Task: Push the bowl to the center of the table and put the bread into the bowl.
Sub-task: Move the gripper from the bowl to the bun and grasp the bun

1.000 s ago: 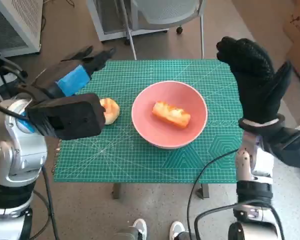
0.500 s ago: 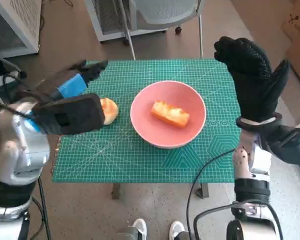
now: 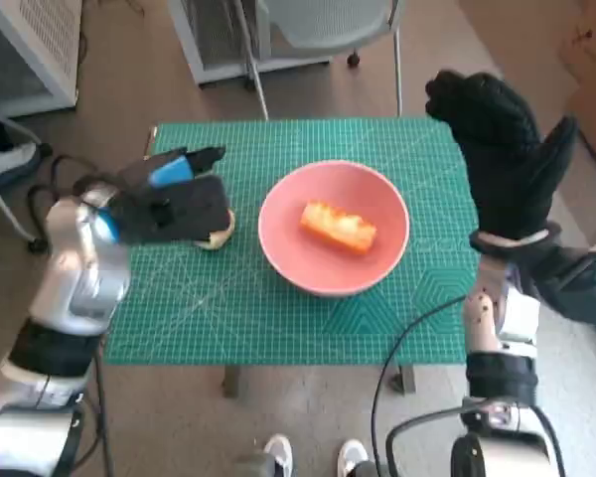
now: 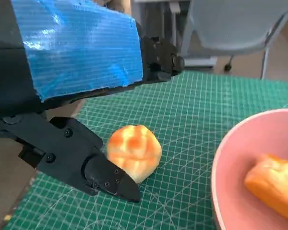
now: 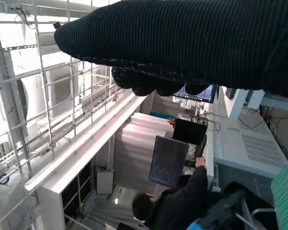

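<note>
A green cutting mat point(image 3: 278, 308) is covering the small table, which is standing on a brownish floor with a chair point(image 3: 318, 25) at its far side and a white cabinet point(image 3: 25, 45) off to the far left. The right wrist view is showing a person point(image 5: 175, 201) sitting at monitors point(image 5: 170, 160) in the room beyond.

The pink bowl point(image 3: 377, 260) is sitting near the middle of the mat, with a long piece of bread point(image 3: 338, 227) lying inside it. A round bun point(image 4: 134, 147) is lying on the mat just left of the bowl.

The left hand point(image 3: 174, 194) is hovering over the bun with its fingers point(image 4: 103, 175) spread on either side; it is probably not touching the bun yet, though the angle is poor. The right hand point(image 3: 497, 149) is standing upright and spread wide by the table's right edge, holding nothing.

Since a second ago, the left arm has been swinging in and dropping lower onto the bun, while the right hand is staying raised and the bowl is sitting where it was.
</note>
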